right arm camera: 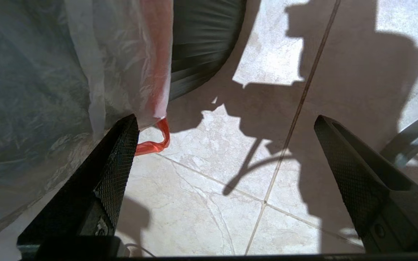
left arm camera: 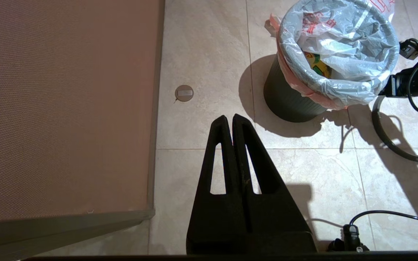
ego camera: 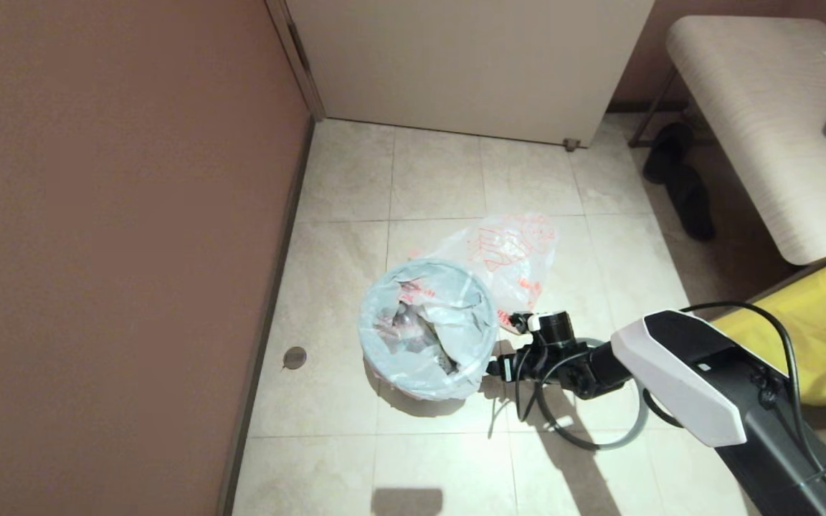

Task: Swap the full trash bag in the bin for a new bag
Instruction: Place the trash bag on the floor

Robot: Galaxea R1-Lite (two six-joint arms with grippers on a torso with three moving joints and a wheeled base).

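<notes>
A: Beside the bin (ego camera: 413, 383) on the tiled floor, the right hand (right arm camera: 227, 127) sits low with its jaws spread wide, holding nothing; one finger (right arm camera: 116, 163) touches the full trash bag (ego camera: 424, 322) draped over the rim, probably to catch that overhang.

B: And the new bag (ego camera: 510, 251)?

A: Flat on the floor just behind the bin, likely waiting its turn; its orange-red lettering is too small to read (no brand legible). The left hand (left arm camera: 232, 117) hangs closed and empty near the wall.
</notes>
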